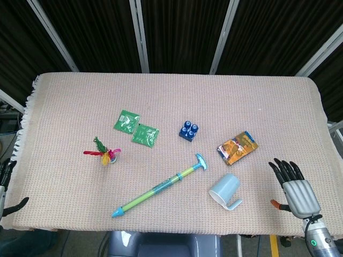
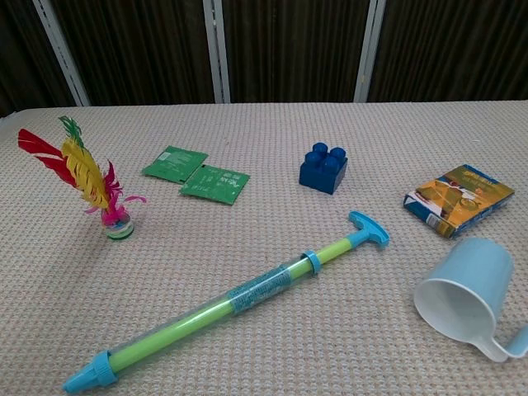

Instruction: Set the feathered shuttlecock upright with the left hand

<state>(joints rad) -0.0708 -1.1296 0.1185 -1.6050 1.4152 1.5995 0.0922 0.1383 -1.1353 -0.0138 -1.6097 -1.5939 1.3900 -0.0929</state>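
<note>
**Ann:** Shuttlecock (image 2: 97, 191) stands on its round base near the left side of the table (image 1: 257, 107), feathers leaning up and to the left, nothing touching it. By the look of it, the job is done.

**Ben:** And the left hand (image 1: 5, 188)? It sits right at the table's left edge, barely in frame. Dark fingers point up, the thumb is out to the side, apart, holding nothing.

**Ann:** The right hand (image 1: 296, 184) hovers by the near right corner, fingers spread, empty too.

**Ben:** How would that shuttlecock handle?

**Ann:** Very light, one would judge. Feathers soft and easy to bend or crush; the small base is the stiff part, so a gentle pinch low down, at the base, seems safest. A nudge could tip it.

**Ben:** Any writing to read?

**Ann:** Two green packets (image 2: 196, 173) carry print, too small to make out. The orange box (image 2: 459, 198) likewise. The blue block (image 2: 323, 167), pump (image 2: 247, 293) and cup (image 2: 464, 293) show no legible labels.
</note>
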